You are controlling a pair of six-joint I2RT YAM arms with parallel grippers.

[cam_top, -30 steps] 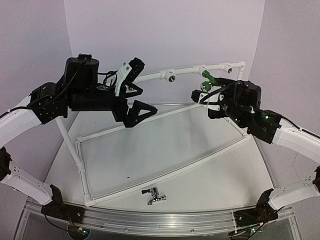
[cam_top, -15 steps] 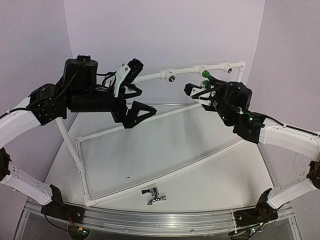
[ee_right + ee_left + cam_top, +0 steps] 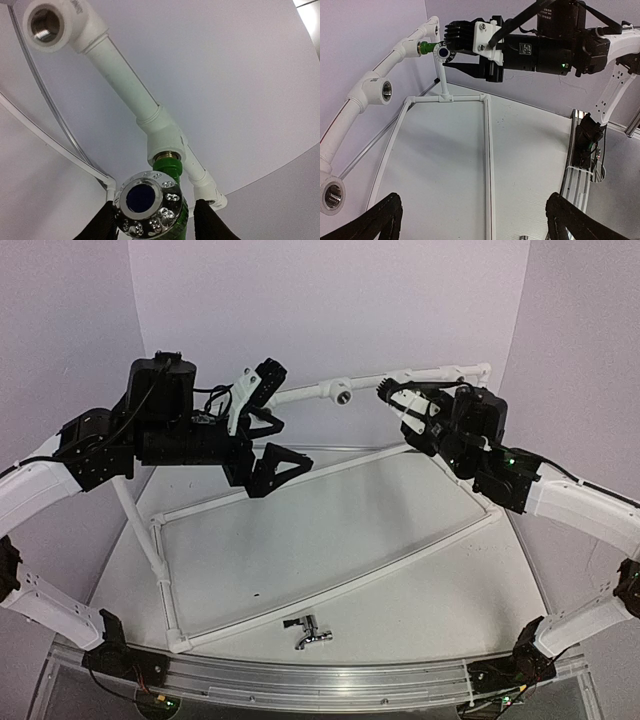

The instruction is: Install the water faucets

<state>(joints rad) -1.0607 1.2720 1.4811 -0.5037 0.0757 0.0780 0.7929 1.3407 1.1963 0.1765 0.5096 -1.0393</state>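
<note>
The green faucet [image 3: 170,167] sits with its threaded end in a white tee socket [image 3: 165,140] on the raised pipe. Its chrome knob [image 3: 145,200] has a blue centre. My right gripper [image 3: 152,220] is closed on the knob, with a black finger [image 3: 100,225] on each side. The top view hides the faucet behind this gripper [image 3: 398,400]. The left wrist view shows faucet [image 3: 426,48] and gripper [image 3: 451,50] at the pipe. The chrome faucet [image 3: 307,632] lies on the table near the front. My left gripper [image 3: 285,418] hangs wide open and empty above the table [image 3: 475,220].
The raised white pipe [image 3: 300,393] has open sockets in the middle [image 3: 343,393] and at the right end [image 3: 458,377]. A flat white pipe frame [image 3: 330,585] lies on the table. An aluminium rail [image 3: 320,680] runs along the front edge. Purple walls close in behind.
My right gripper has moved up and left to the pipe and rolled with the green faucet, which it now hides in the top view. The left arm has not moved.
</note>
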